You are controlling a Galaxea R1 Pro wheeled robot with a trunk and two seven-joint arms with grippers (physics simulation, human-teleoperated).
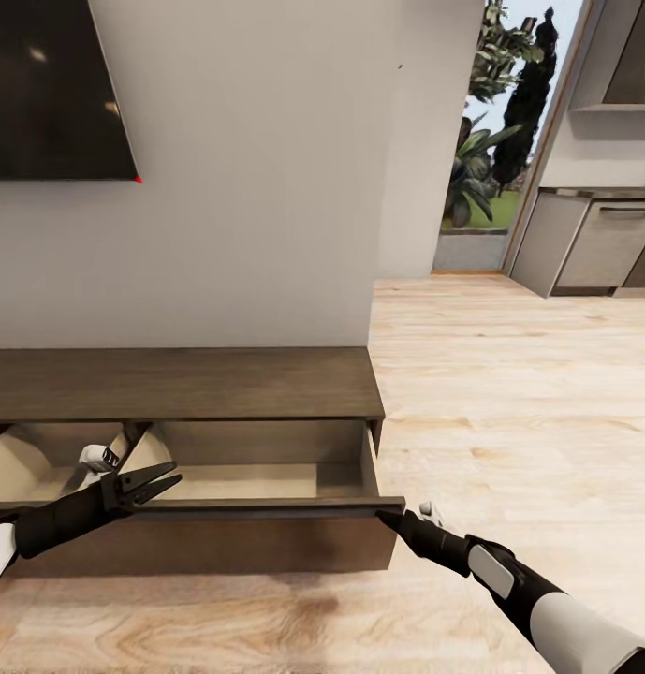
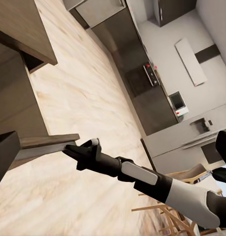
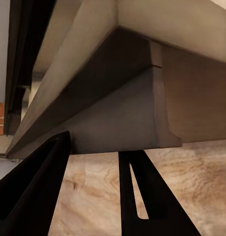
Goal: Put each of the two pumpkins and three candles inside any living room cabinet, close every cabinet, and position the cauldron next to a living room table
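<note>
Right gripper sat parted, holding nothing, at open cabinet drawer front corner; left gripper splayed, empty, over drawer. Best push squarely on the front, avoid slipping off corner.

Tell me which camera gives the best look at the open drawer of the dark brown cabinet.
The head view: the open drawer shows its pale inside and whole front. The left wrist view catches only its corner; the right wrist view sees its corner from below.

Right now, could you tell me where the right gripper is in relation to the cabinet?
In the head view, the right gripper is at the right front corner of the open drawer of the cabinet, low above the wooden floor.
</note>
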